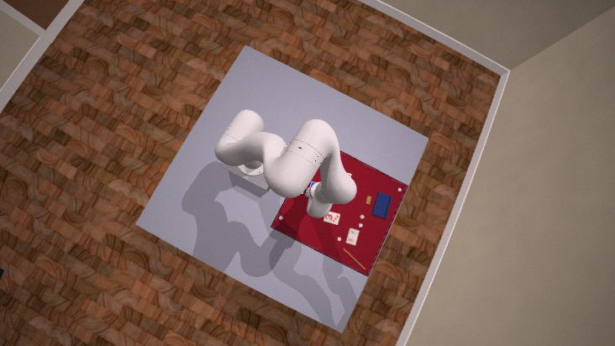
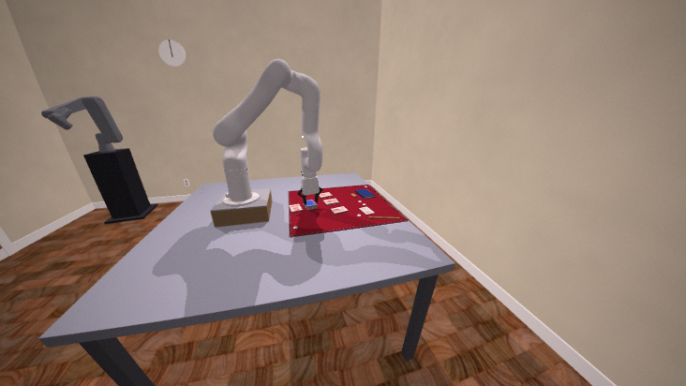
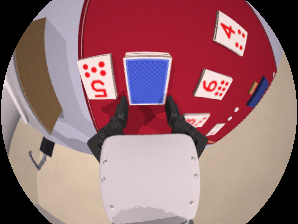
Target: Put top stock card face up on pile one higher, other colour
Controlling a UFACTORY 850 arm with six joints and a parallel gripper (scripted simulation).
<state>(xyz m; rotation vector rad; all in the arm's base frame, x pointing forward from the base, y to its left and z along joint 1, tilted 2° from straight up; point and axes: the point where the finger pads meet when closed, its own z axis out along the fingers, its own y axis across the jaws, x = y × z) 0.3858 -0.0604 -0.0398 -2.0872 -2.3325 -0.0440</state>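
The face-down stock, a blue-backed stack, lies on the red card cloth. It also shows in the exterior view. My gripper hangs low over the stock's near end, open, with one black finger on each side of the stack and nothing lifted. A red 5 lies face up just left of the stock. A red 6 and a red 4 lie to the right. Another card is partly hidden behind the right finger. In the overhead view the arm hides the gripper and most of the stock.
A red 3 and another face-up card lie on the cloth. A dark blue box, a small tan block, a pencil and small white pieces also sit there. The arm's brown base block stands left of the cloth.
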